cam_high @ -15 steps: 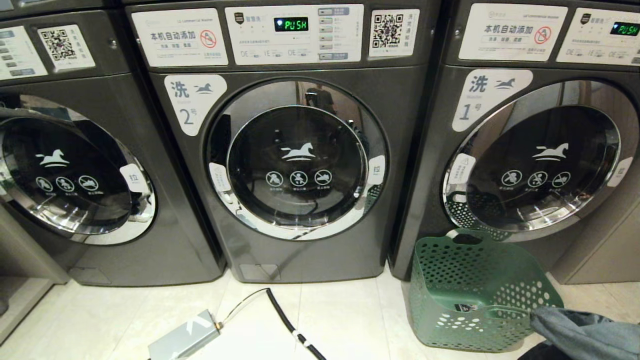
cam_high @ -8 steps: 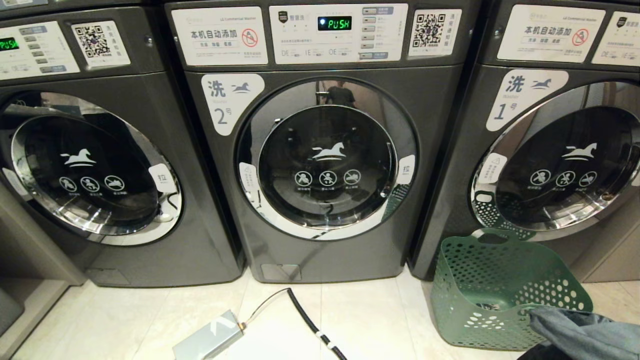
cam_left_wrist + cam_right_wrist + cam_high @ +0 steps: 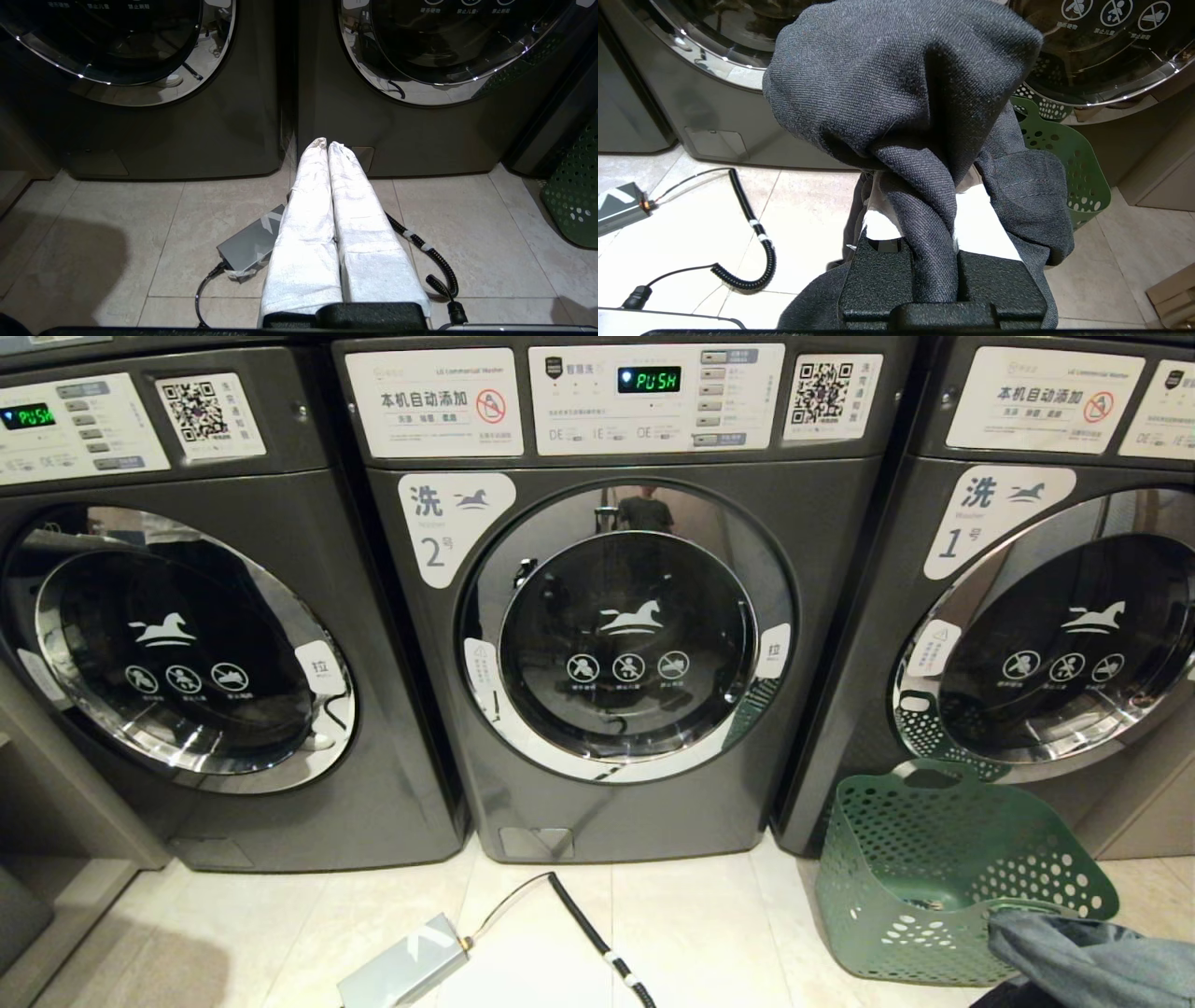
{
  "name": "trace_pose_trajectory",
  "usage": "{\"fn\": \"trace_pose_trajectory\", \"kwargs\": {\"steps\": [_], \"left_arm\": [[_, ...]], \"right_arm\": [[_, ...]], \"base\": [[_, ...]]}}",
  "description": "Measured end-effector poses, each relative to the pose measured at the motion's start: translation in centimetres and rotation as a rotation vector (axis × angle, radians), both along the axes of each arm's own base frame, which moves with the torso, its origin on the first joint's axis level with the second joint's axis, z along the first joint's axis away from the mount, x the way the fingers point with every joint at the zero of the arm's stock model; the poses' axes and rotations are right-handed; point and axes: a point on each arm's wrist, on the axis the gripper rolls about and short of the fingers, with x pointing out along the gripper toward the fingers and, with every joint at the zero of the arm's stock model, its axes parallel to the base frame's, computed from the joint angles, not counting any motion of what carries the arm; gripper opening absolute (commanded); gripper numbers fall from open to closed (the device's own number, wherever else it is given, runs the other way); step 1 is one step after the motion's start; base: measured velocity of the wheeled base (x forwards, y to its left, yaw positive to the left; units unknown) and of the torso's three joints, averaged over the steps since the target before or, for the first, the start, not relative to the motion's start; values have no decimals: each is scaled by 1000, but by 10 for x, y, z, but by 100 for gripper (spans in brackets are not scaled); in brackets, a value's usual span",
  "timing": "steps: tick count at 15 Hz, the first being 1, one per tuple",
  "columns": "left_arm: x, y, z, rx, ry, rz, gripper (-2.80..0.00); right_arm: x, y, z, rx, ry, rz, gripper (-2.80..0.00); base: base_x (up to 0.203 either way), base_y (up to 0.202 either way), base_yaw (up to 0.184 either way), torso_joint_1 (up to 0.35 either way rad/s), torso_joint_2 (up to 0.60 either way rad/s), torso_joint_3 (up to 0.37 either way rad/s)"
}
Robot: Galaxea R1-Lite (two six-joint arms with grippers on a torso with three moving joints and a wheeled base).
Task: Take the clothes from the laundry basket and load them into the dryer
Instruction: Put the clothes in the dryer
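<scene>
A dark blue-grey garment point(image 3: 901, 84) hangs bunched from my right gripper point(image 3: 924, 196), which is shut on a fold of it; the cloth hides the fingertips. In the head view the same garment point(image 3: 1092, 966) shows at the bottom right corner, just beside the green perforated laundry basket point(image 3: 934, 775). The basket stands on the floor against the machine marked 1 point(image 3: 1055, 644), and its visible inside looks bare. The dryer straight ahead, marked 2 point(image 3: 625, 635), has its round door shut. My left gripper point(image 3: 327, 143) is shut and empty, parked low over the floor tiles.
A third machine point(image 3: 177, 644) stands at the left, door shut. A grey power box point(image 3: 401, 971) and a coiled black cable point(image 3: 588, 933) lie on the tiles before the middle machine. A cardboard box point(image 3: 1174, 298) sits at the far right.
The whole scene has slid rightwards in the head view, so the camera has moved left along the machines. The garment stays in my right gripper.
</scene>
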Motion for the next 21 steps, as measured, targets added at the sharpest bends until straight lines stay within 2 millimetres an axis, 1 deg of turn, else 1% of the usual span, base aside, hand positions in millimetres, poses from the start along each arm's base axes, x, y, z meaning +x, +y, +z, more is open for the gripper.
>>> {"fn": "trace_pose_trajectory", "kwargs": {"steps": [4, 18, 21], "left_arm": [[0, 0, 0, 0, 1, 0, -280], [0, 0, 0, 5, 0, 0, -280], [0, 0, 0, 5, -2, -1, -280]], "right_arm": [[0, 0, 0, -2, -1, 1, -280], [0, 0, 0, 3, -1, 0, -280], [0, 0, 0, 8, -1, 1, -280]], "base": [[21, 0, 0, -1, 1, 1], [192, 0, -1, 4, 2, 4], [133, 0, -14, 3, 4, 1]]}}
